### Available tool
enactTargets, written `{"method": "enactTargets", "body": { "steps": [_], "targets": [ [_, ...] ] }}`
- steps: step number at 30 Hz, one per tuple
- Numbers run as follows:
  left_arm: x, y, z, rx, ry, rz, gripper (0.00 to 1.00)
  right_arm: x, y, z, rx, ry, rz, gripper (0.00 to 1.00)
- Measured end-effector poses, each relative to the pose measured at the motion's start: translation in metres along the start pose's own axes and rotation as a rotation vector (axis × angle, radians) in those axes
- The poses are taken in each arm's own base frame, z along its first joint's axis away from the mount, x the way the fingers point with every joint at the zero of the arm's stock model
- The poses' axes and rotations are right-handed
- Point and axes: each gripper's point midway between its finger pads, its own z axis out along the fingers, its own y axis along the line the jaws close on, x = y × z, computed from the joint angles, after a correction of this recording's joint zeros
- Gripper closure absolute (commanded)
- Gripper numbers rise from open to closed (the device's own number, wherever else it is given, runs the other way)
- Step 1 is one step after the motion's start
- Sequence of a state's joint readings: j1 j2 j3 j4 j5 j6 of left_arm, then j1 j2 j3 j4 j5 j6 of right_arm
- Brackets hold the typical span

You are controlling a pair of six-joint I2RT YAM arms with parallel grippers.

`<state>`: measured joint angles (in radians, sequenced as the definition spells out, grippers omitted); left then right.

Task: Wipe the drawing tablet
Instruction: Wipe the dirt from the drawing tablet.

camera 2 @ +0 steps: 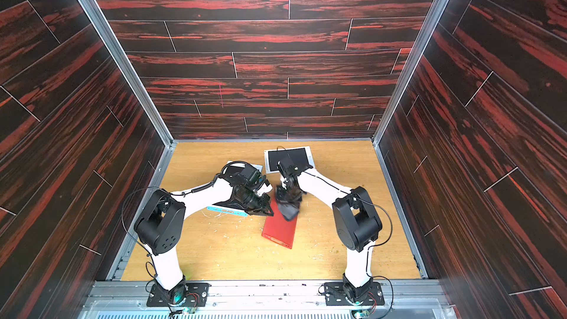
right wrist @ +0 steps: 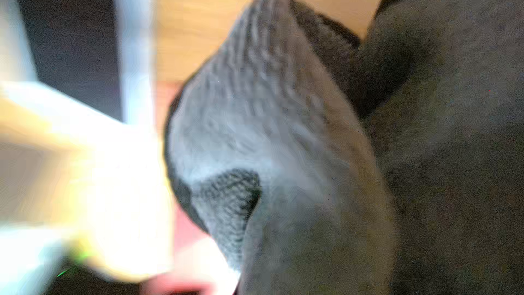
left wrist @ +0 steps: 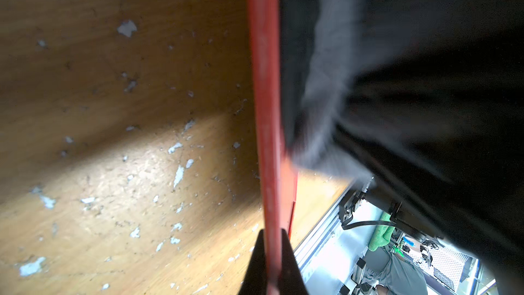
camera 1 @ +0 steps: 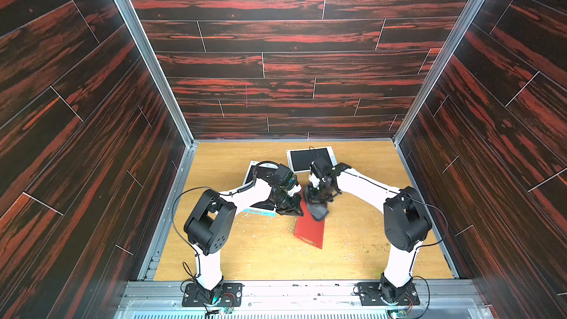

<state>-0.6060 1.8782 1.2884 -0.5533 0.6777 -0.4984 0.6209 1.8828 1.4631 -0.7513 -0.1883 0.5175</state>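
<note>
The drawing tablet (camera 1: 310, 231) (camera 2: 279, 230) is a red slab lying mid-table, pointing toward the front edge. My left gripper (camera 1: 299, 210) (camera 2: 270, 211) is shut on its left long edge, about midway along. In the left wrist view the black fingers (left wrist: 256, 262) pinch the thin red edge (left wrist: 266, 109). My right gripper (camera 1: 316, 201) comes down from the right, shut on a bunched dark grey cloth (camera 1: 319, 211) (camera 2: 288, 210). The cloth rests on the tablet's far end. It fills the right wrist view (right wrist: 283, 137) and hides those fingertips.
A white-framed tablet with a black screen (camera 1: 310, 158) lies at the back of the wooden table (camera 1: 245, 256). A blue-edged tablet (camera 1: 259, 212) lies under my left forearm. Dark panelled walls (camera 1: 92, 148) close in the left, right and back sides.
</note>
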Motion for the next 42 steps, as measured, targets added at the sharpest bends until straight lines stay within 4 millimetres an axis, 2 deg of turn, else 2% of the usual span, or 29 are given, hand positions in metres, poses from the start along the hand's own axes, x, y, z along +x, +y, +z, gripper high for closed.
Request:
{"method": "enactTargets", "body": {
  "steps": [2, 4, 7, 10, 15, 16, 17, 20, 23, 25, 27, 29, 31, 35, 40, 42],
  "targets": [
    [0.0, 0.001, 0.0, -0.006, 0.0, -0.008, 1.0, -0.007, 0.024, -0.007, -0.121, -0.009, -0.007, 1.0],
    [-0.001, 0.003, -0.001, -0.006, -0.005, -0.013, 1.0, -0.01, 0.036, -0.008, -0.229, 0.002, 0.02, 1.0],
    [-0.001, 0.006, 0.0, -0.009, -0.007, -0.02, 1.0, -0.01, 0.027, -0.003, -0.324, 0.029, 0.085, 1.0],
    [-0.002, 0.007, 0.0, -0.006, -0.011, -0.022, 1.0, -0.007, -0.003, 0.004, -0.302, 0.027, 0.148, 1.0],
    [-0.002, 0.004, 0.0, 0.004, -0.012, -0.014, 1.0, 0.028, -0.1, 0.023, 0.031, 0.028, 0.252, 1.0],
    [-0.002, 0.003, 0.0, 0.007, -0.013, -0.009, 1.0, 0.037, -0.111, 0.024, 0.071, 0.036, 0.257, 1.0],
    [-0.002, 0.002, -0.001, 0.008, -0.015, -0.004, 1.0, 0.04, -0.113, 0.023, 0.082, 0.03, 0.249, 1.0],
    [-0.003, 0.0, 0.0, 0.009, -0.019, 0.002, 1.0, 0.055, -0.099, 0.022, 0.077, 0.043, 0.189, 1.0],
    [-0.002, 0.003, 0.0, -0.003, -0.018, -0.004, 1.0, 0.07, -0.064, 0.025, 0.049, 0.084, 0.095, 1.0],
    [-0.002, 0.006, -0.001, -0.014, -0.021, -0.009, 1.0, 0.079, -0.03, 0.022, -0.008, 0.109, 0.031, 1.0],
    [-0.003, 0.008, -0.001, -0.026, -0.023, -0.01, 1.0, 0.092, 0.014, 0.016, -0.108, 0.134, -0.037, 1.0],
    [-0.002, 0.008, -0.001, -0.024, -0.02, -0.006, 1.0, 0.106, 0.044, 0.009, -0.192, 0.162, -0.052, 1.0],
    [-0.002, 0.007, -0.004, -0.02, -0.022, -0.007, 1.0, 0.115, 0.054, 0.005, -0.245, 0.193, -0.025, 1.0],
    [0.0, 0.01, -0.004, -0.028, -0.017, -0.016, 1.0, 0.12, 0.065, 0.005, -0.329, 0.224, 0.042, 1.0],
    [0.0, 0.012, -0.004, -0.033, -0.017, -0.014, 1.0, 0.122, 0.061, 0.01, -0.347, 0.231, 0.056, 1.0],
    [-0.001, 0.012, -0.004, -0.034, -0.02, -0.003, 1.0, 0.123, 0.051, 0.015, -0.367, 0.24, 0.069, 1.0]
  ]
}}
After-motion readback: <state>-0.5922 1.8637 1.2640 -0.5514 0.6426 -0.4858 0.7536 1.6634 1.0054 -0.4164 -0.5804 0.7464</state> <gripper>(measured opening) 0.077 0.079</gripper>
